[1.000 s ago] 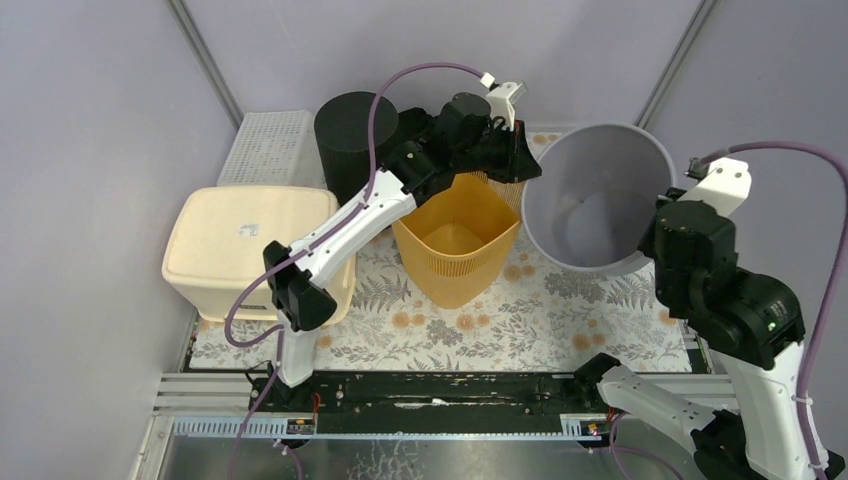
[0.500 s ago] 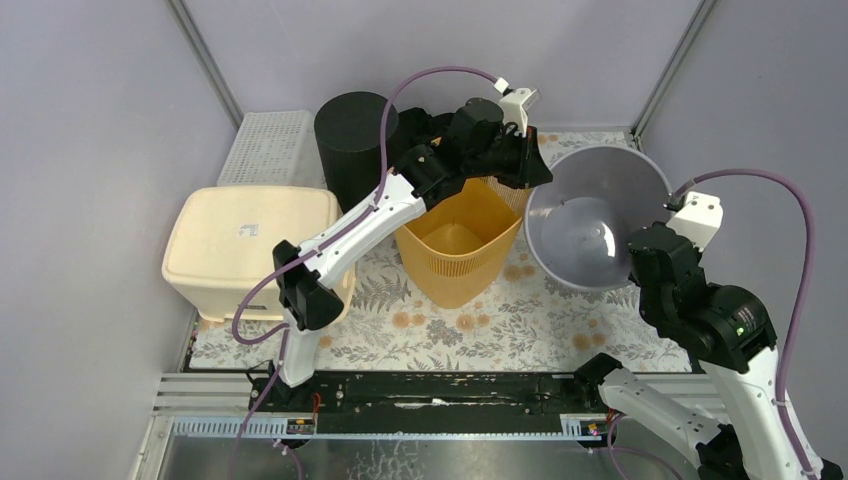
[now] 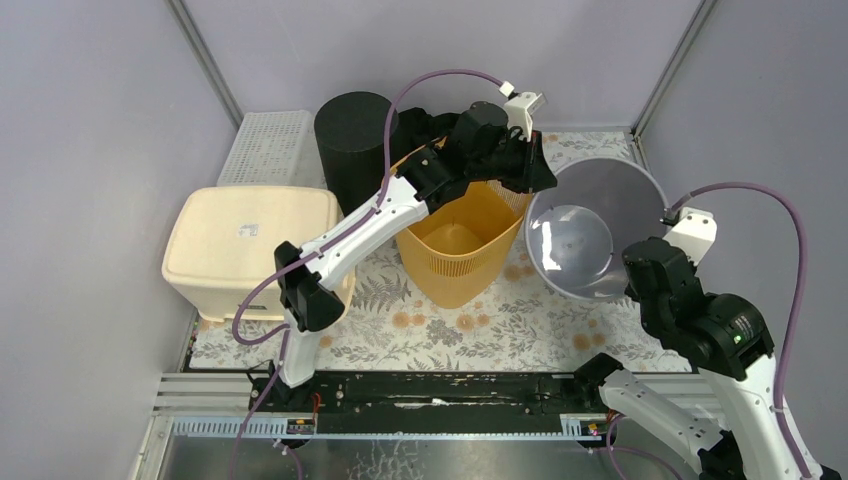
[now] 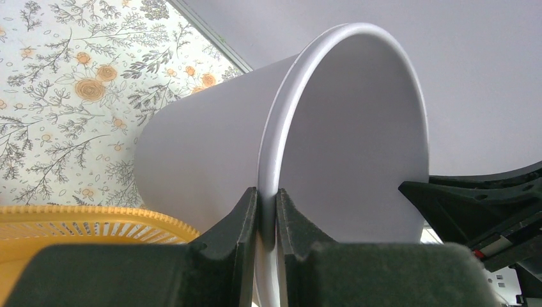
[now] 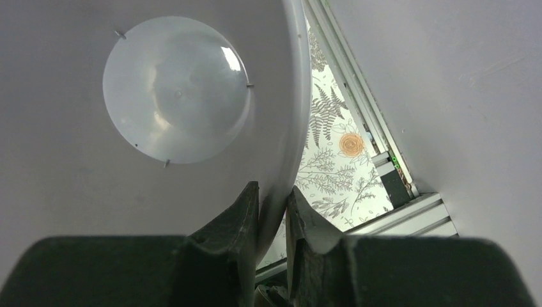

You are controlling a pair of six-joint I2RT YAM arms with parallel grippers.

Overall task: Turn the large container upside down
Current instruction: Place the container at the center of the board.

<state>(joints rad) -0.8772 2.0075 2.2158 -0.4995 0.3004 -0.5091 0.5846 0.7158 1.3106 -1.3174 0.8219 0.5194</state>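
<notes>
Pinching bin [image 3: 578,243] rim at opposite sides, left pincer [image 4: 267,214] and right pincer [image 5: 273,206] clenched; bin tilted at frame right, likely for flipping.

The left pincer [image 4: 267,217] pinches the tilted grey container's [image 4: 211,147] rim beside an orange basket [image 4: 83,220].

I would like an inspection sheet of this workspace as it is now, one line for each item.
Surface: floral mat, flat, no spill seen.
Job's things: grey bin, tilted with its mouth toward the arms, not yet upside down.
Clutter: orange basket beside the bin; black cylinder, cream box and white tray at left.
Tools: left tool and right tool each shut on the bin's rim.
Cables: left cable arcs over the basket; right cable loops near the right wall; no snag seen.
Surroundings: grey walls; metal rail at the near edge.
</notes>
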